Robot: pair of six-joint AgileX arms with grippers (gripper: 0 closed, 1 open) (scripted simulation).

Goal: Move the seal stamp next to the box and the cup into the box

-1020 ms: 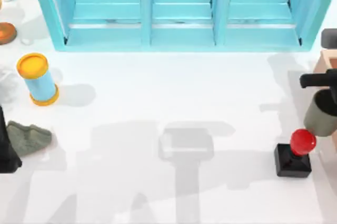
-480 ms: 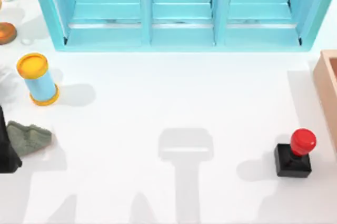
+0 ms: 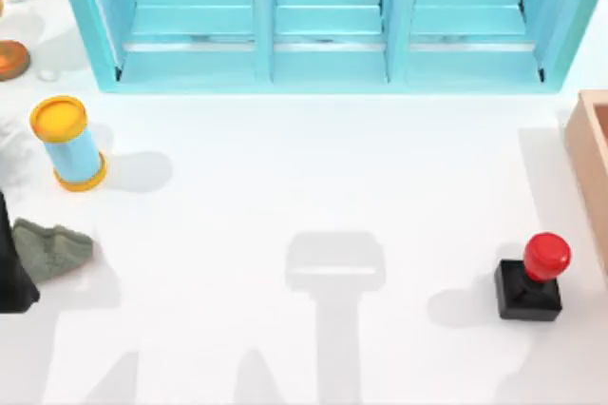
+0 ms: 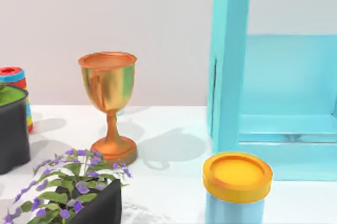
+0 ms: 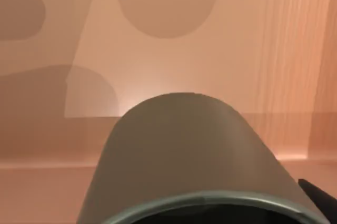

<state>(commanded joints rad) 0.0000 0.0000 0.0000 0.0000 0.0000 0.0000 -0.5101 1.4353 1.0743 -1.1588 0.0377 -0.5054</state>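
White table (image 3: 285,167), matte and bare across the middle, crossed by soft grey shadows toward the lower edge of the top view. Turquoise cabinet (image 3: 323,15) along the upper edge, three open bays facing the table. Pale plain wall (image 4: 105,13) behind, seen from the left wrist.

At left: light-blue cylinder (image 3: 68,144) with yellow lid, upright; below it a crumpled grey-green cloth (image 3: 52,248). Just beside the cloth, at the left edge, left arm (image 3: 11,272), parked; state of its end effector cannot be told. In the upper left corner, foot of a copper goblet (image 3: 11,58). From the left wrist, standing upright near the goblet, a dark planter (image 4: 100,205) with purple flowers.

At lower right: stamp (image 3: 532,281), upright on the table, red knob over black base, near the box (image 3: 587,153) yet apart from it. Tan box cut off by the right edge.

From the right wrist: olive cup (image 5: 184,150) close up, over the wood-grain floor of the box, inside its walls. Right end effector (image 5: 202,211) grasping the cup.
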